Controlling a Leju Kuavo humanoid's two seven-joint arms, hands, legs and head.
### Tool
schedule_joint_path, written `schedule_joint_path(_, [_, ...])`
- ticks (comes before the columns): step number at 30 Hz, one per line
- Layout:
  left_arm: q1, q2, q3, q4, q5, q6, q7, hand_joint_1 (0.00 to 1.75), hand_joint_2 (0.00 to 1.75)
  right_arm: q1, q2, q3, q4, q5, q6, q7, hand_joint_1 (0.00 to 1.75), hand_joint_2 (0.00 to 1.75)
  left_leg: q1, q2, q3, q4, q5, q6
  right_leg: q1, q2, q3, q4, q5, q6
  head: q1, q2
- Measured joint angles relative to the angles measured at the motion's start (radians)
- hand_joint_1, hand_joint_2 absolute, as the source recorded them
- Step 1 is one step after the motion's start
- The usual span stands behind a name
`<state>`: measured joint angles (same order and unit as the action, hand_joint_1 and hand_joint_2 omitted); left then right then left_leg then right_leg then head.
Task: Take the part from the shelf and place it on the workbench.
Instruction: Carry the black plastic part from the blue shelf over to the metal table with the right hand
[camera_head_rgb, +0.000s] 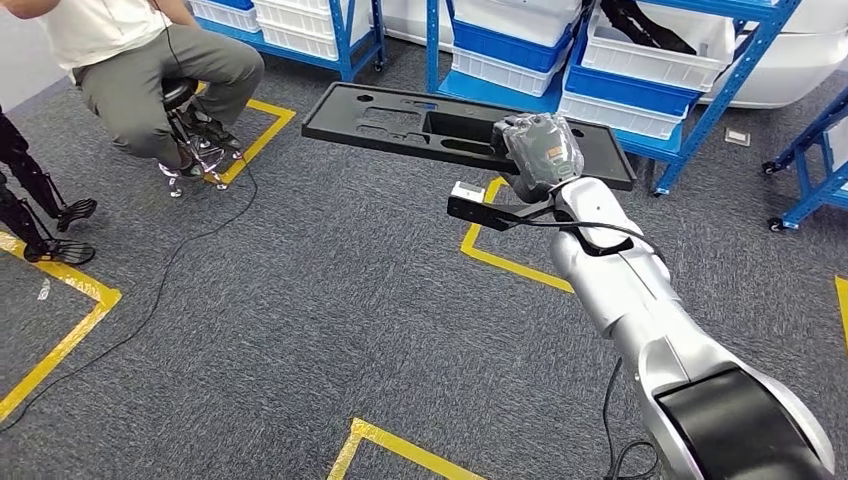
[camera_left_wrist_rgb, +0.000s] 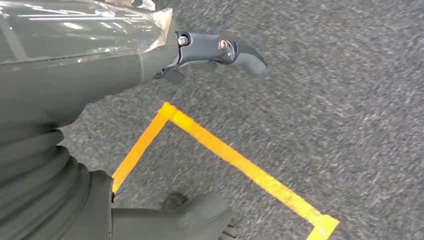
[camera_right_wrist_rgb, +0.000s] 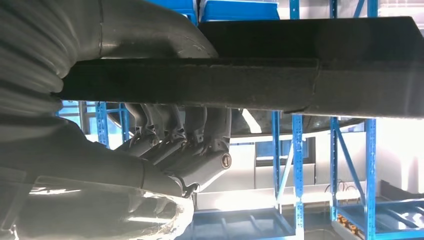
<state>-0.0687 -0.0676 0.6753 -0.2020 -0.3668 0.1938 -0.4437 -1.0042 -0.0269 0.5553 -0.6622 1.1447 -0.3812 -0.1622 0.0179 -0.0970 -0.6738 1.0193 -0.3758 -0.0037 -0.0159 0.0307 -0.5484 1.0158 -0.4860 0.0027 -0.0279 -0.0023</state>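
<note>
Your right hand (camera_head_rgb: 540, 150) grips the black part (camera_head_rgb: 400, 120) near its right end, held over the carpet; left hand (camera_left_wrist_rgb: 220, 50) hangs released; keep it level toward the desk

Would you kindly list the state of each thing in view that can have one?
black part: held level above the carpet, off any surface.
right hand: grips the part's edge.
left hand: holds nothing, over the carpet.
white bins: sitting on the blue shelves.
person: seated on a stool.
</note>
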Motion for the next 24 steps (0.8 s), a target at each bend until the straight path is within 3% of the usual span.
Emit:
schedule_joint_path(1, [0.002,0.000,0.001,0.000,0.000,0.000,0.000,0.00,1.75,0.000,0.002,0.000,-0.001,0.002,0.000,0.001,1.38,1.75,0.000,0.021,-0.011,0.022,-0.017,-0.004,-0.003,-0.011,0.000,-0.002,0.004,-0.007,-0.001,0.000])
schedule_joint_path(3, [0.002,0.001,0.004,0.000,0.000,0.000,0.000,0.00,1.75,0.000,0.007,0.001,-0.003,0.006,0.001,0.002,1.38,1.75,0.000,0.071,-0.056,0.129,-0.081,-0.011,-0.001,-0.031,-0.002,-0.003,0.008,-0.016,-0.004,0.000])
schedule_joint_path(5, [0.002,0.002,0.008,0.000,0.001,0.000,0.000,0.00,1.75,0.004,0.013,0.003,-0.002,0.010,0.000,0.002,1.38,1.75,0.002,0.089,-0.105,0.249,-0.133,-0.018,0.004,-0.054,-0.004,-0.002,0.009,-0.018,-0.004,0.000])
schedule_joint_path(6, [0.003,0.002,0.009,0.000,0.002,0.001,0.000,0.00,1.75,0.007,0.019,0.004,-0.002,0.013,0.000,0.002,1.38,1.75,0.003,0.092,-0.110,0.269,-0.136,-0.020,0.005,-0.065,-0.005,-0.002,0.009,-0.018,-0.004,0.000])
schedule_joint_path(7, [0.003,0.003,0.011,0.000,0.004,0.001,0.001,0.00,1.75,0.010,0.026,0.005,-0.002,0.017,-0.001,0.003,1.38,1.75,0.003,0.096,-0.096,0.251,-0.122,-0.020,0.006,-0.076,-0.005,-0.002,0.009,-0.018,-0.004,0.000])
schedule_joint_path(8, [0.004,0.004,0.013,0.000,0.006,0.003,0.002,0.00,1.75,0.013,0.034,0.007,-0.002,0.021,-0.002,0.004,1.38,1.75,0.003,0.104,-0.064,0.199,-0.096,-0.018,0.006,-0.086,-0.005,-0.002,0.008,-0.018,-0.004,0.000])
schedule_joint_path(10, [0.002,0.006,0.019,0.000,0.011,0.010,0.004,0.00,1.75,0.013,0.051,0.010,-0.003,0.031,-0.001,0.009,1.38,1.75,-0.002,0.146,0.009,0.070,-0.054,-0.010,0.013,-0.105,-0.007,-0.001,0.007,-0.016,-0.005,0.000])
schedule_joint_path(12, [-0.001,0.007,0.026,0.000,0.012,0.017,0.010,0.00,1.75,0.012,0.068,0.015,-0.005,0.041,0.004,0.017,1.38,1.75,-0.011,0.168,0.037,0.011,-0.042,0.002,0.023,-0.122,-0.009,0.000,0.004,-0.012,-0.002,0.000])
schedule_joint_path(14, [-0.001,0.007,0.031,0.000,0.012,0.024,0.018,0.00,1.75,0.011,0.085,0.018,-0.006,0.049,0.014,0.027,1.38,1.75,-0.015,0.146,0.032,0.006,-0.039,0.014,0.027,-0.140,-0.009,-0.001,0.001,-0.006,0.001,0.000])
schedule_joint_path(16, [-0.001,0.005,0.036,0.000,0.011,0.026,0.029,0.00,1.75,0.010,0.096,0.021,-0.007,0.052,0.021,0.032,1.38,1.75,-0.013,0.126,0.032,-0.002,-0.031,0.028,0.024,-0.117,-0.021,0.022,-0.017,0.001,0.002,0.000])
schedule_joint_path(17, [-0.002,0.005,0.038,0.000,0.008,0.024,0.048,0.00,1.75,0.010,0.099,0.021,-0.007,0.052,0.022,0.033,1.38,1.75,-0.010,0.115,0.033,-0.005,-0.027,0.035,0.021,-0.092,-0.037,0.060,-0.039,0.000,0.002,0.000])
schedule_joint_path(19, [-0.004,0.005,0.038,0.000,-0.004,0.009,0.125,0.00,1.75,0.012,0.100,0.022,-0.007,0.051,0.023,0.032,1.38,1.75,-0.008,0.091,0.031,-0.007,-0.022,0.043,0.015,-0.048,-0.093,0.187,-0.096,-0.006,0.003,0.000])
schedule_joint_path(21, [-0.003,0.005,0.038,0.001,-0.023,-0.015,0.240,0.00,1.75,0.017,0.101,0.022,-0.007,0.051,0.026,0.028,1.38,1.75,-0.008,0.061,0.029,-0.007,-0.020,0.043,0.013,-0.038,-0.138,0.283,-0.124,-0.003,0.004,0.000])
schedule_joint_path(22, [-0.002,0.005,0.038,0.001,-0.034,-0.027,0.296,0.00,1.75,0.019,0.102,0.023,-0.007,0.052,0.028,0.027,1.38,1.75,-0.008,0.047,0.029,-0.007,-0.019,0.042,0.013,-0.035,-0.137,0.279,-0.115,0.003,0.004,0.000])
schedule_joint_path(24, [0.002,0.004,0.032,0.002,-0.067,-0.041,0.398,0.00,1.75,0.021,0.107,0.023,-0.010,0.055,0.030,0.027,1.38,1.75,-0.008,0.020,0.028,-0.006,-0.016,0.038,0.008,-0.015,-0.086,0.169,-0.062,0.018,0.004,0.000])
